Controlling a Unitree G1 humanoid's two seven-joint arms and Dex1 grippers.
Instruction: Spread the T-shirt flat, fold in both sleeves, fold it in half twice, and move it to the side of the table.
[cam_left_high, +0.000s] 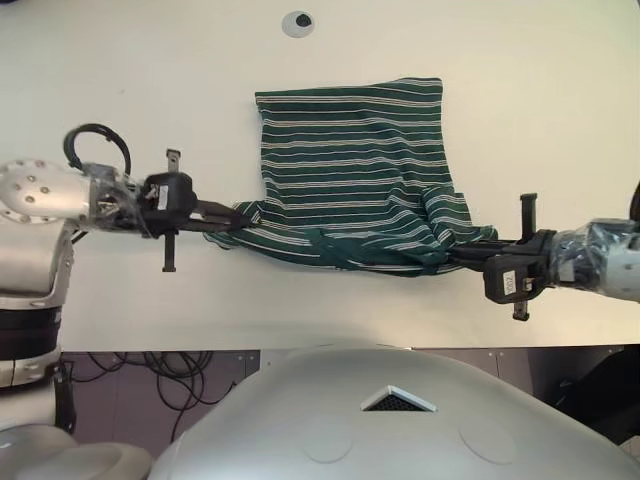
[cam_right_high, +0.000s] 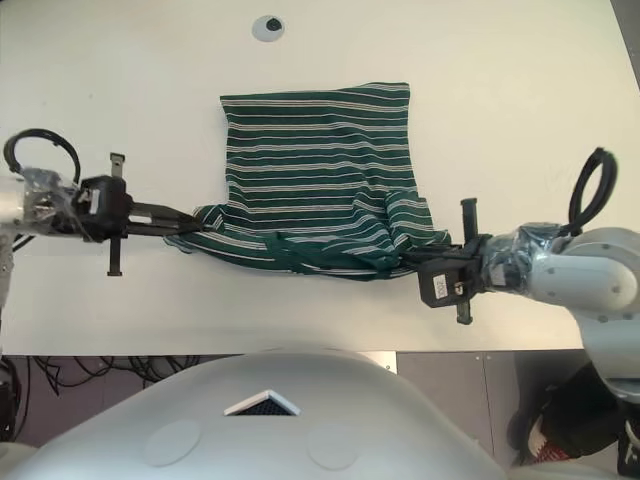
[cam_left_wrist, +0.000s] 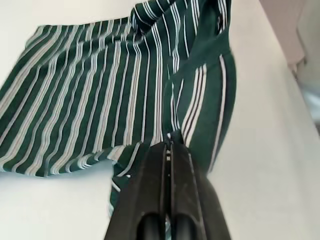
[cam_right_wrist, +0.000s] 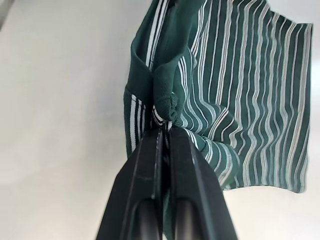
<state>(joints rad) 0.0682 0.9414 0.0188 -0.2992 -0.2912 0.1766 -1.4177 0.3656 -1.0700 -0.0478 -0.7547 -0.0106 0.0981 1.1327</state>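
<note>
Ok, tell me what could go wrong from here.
1. The left gripper and right gripper each pinch just a small bunch of the shirt; a pull could slip one loose.
2. The shirt's near edge lies crumpled between them, so it may not spread flat.
3. That edge is not far from the front rim of the table and might slide off.

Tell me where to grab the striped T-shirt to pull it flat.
Grip the T-shirt at the two outer ends of its bunched near edge, coming in low from each side along the table. The far part lies flat and the near part is crumpled, so pulling those ends apart should smooth it. The left gripper and right gripper are shut there.
</note>
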